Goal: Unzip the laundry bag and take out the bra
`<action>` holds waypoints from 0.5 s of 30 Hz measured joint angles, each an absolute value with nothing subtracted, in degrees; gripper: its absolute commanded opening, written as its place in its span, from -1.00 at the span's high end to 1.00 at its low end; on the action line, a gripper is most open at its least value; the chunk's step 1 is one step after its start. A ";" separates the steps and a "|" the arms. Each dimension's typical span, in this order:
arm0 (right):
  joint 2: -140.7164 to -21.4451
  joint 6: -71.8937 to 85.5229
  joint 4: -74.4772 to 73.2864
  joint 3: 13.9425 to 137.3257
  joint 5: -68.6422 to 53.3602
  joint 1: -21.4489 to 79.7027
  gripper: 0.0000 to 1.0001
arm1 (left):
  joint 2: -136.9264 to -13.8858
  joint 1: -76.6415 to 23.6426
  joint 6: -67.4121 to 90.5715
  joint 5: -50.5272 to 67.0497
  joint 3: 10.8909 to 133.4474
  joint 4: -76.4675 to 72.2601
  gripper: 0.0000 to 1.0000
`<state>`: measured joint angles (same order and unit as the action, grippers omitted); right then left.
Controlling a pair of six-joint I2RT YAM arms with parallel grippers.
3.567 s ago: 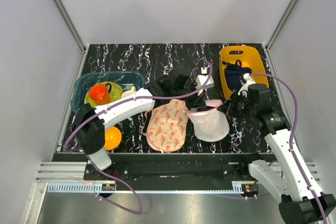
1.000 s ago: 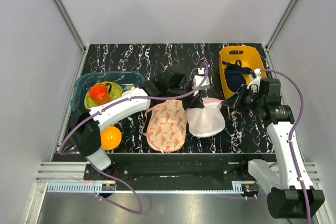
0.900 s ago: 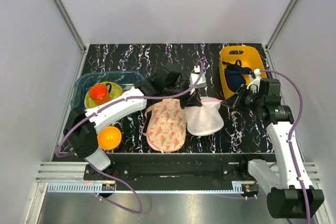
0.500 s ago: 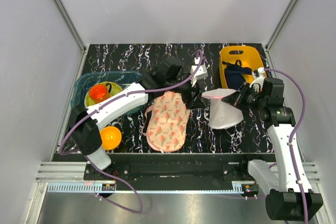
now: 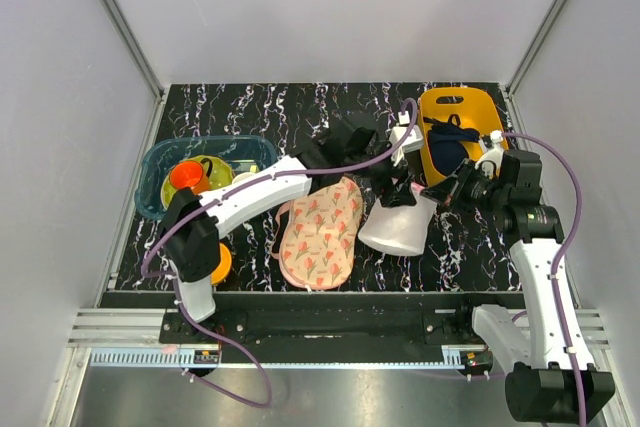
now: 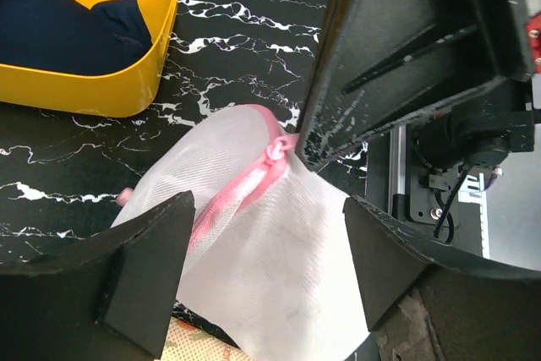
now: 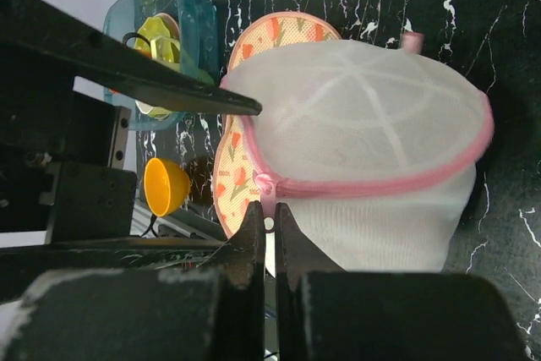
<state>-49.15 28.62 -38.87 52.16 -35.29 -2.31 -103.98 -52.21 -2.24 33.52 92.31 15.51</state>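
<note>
The laundry bag [image 5: 400, 229], a white mesh dome with pink zipper trim [image 7: 380, 182], hangs tilted above the table to the right of the centre. My right gripper [image 7: 270, 216] is shut on its pink zipper pull [image 6: 275, 151] and comes in from the bag's right [image 5: 436, 194]. My left gripper [image 5: 398, 187] is open at the bag's top. In the left wrist view the mesh [image 6: 270, 268] fills the gap between its two fingers [image 6: 148, 268], and neither finger presses on it. The bra is hidden from every view.
A floral-print peach pad [image 5: 320, 232] lies left of the bag. A yellow bin [image 5: 455, 112] holding a dark navy garment [image 6: 68, 31] stands at the back right. At the left are a teal tub [image 5: 160, 162] with cups and an orange bowl [image 7: 165, 185].
My left gripper opened and let go of the bag's rim, then moved right over the bag. My right gripper held the bag by the zipper pull.
</note>
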 measured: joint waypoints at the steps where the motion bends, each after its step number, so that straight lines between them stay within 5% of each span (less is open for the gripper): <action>1: -49.08 28.67 -38.87 52.16 -35.59 -2.31 1.00 | -104.38 -52.18 -2.04 33.34 92.47 15.35 -0.50; 15: -48.71 28.97 -38.65 52.14 -36.14 -2.59 1.00 | -108.60 -52.25 -1.19 33.36 96.68 14.41 -0.29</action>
